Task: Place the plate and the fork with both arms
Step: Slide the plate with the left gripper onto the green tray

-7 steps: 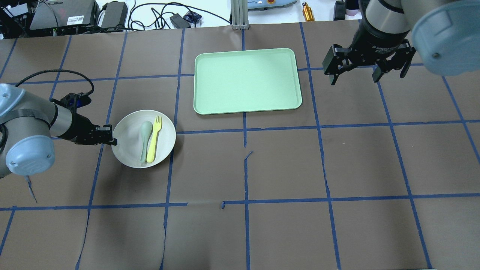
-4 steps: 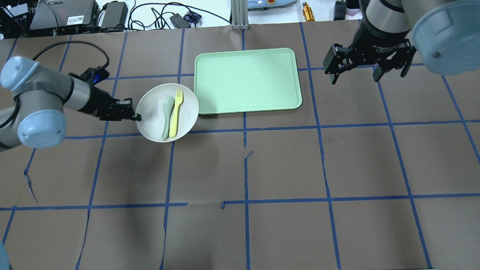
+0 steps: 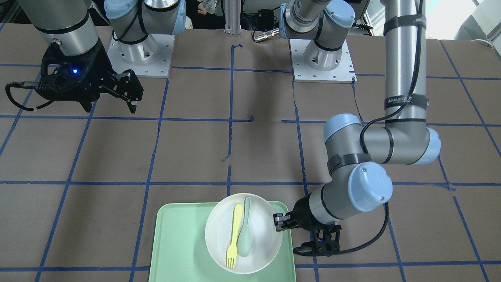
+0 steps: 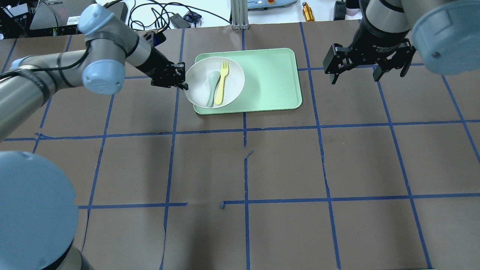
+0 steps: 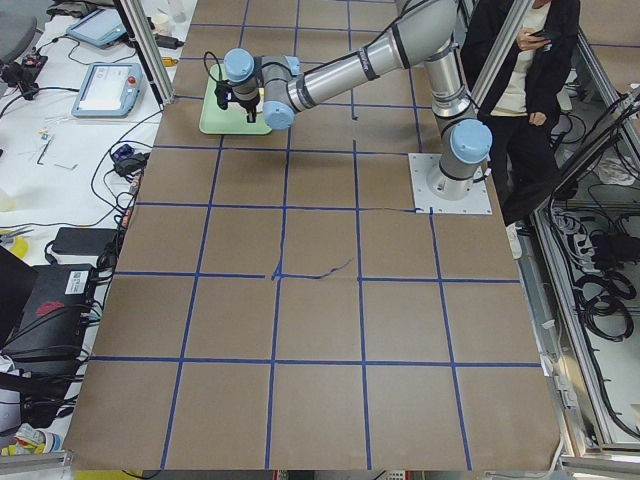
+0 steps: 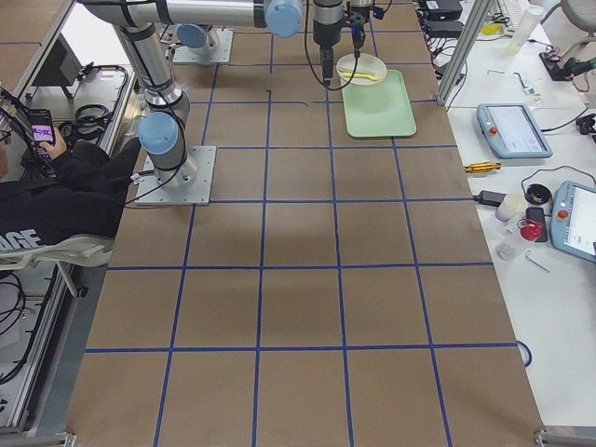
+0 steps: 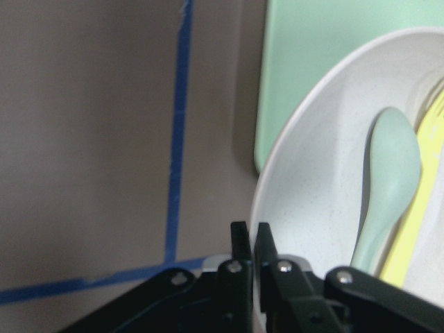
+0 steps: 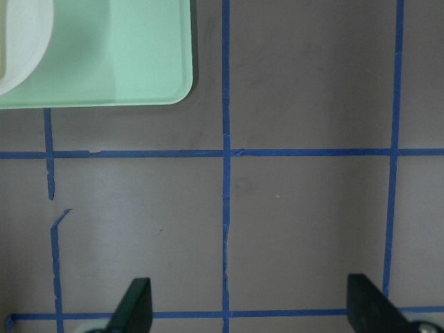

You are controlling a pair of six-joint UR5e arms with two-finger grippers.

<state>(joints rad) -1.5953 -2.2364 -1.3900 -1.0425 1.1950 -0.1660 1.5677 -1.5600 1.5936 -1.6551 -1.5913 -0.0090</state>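
Plate (image 4: 233, 83) is over the tray's (image 4: 270, 82) left-arm end, with the fork (image 4: 221, 83) and spoon (image 4: 212, 85) lying in it. Your left gripper (image 4: 183, 80) reaches down steeply, pinching the plate's rim. Right gripper (image 4: 354, 79) hangs spread beyond the tray's other end. You can't tell whether the plate touches the tray.

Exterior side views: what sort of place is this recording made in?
Most likely a robotics lab cell: the left arm and right arm are bolted to a paper-covered table gridded with blue tape, with teach pendants on the side bench and loose cables nearby.
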